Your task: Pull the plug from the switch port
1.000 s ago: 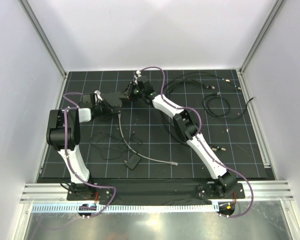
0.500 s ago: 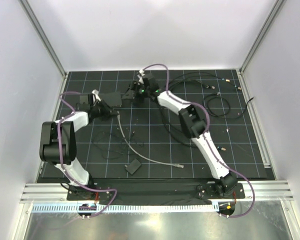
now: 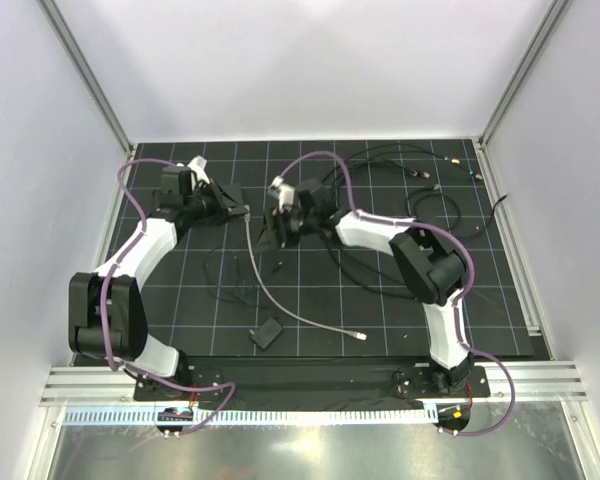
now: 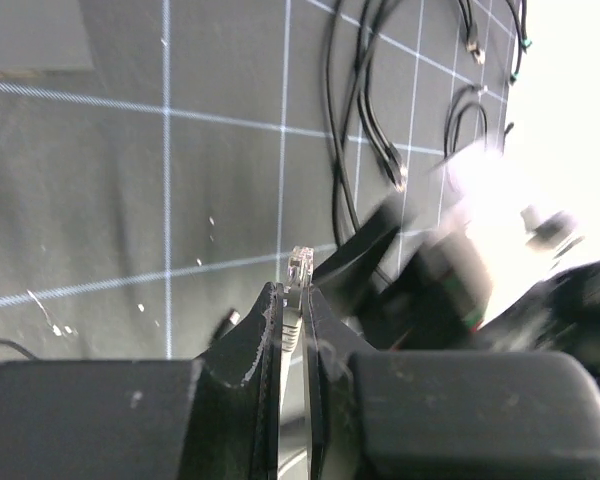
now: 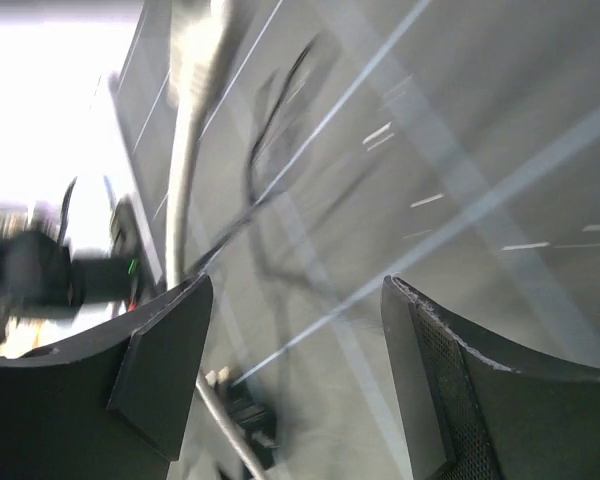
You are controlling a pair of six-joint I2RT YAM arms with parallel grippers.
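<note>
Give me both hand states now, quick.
Left hand: closed on the plug.
Right hand: open, holding nothing.

Your left gripper [image 4: 293, 310]: just left of mat's centre, plug [image 4: 300, 268] between its fingers. Your right gripper [image 5: 292, 300]: just right of it, toward centre, slightly nearer, apart from plug. Cable [image 3: 280, 305] runs from plug toward near right; its free end [image 3: 360, 337] lies near centre, right of block [image 3: 267, 332]. Thin wire tangle [image 3: 225, 275] sits between left gripper and block, left of cable. Loose cables [image 3: 417, 170] far right, behind right arm's elbow. Switch: you cannot tell it apart from dark shapes under grippers.
</note>
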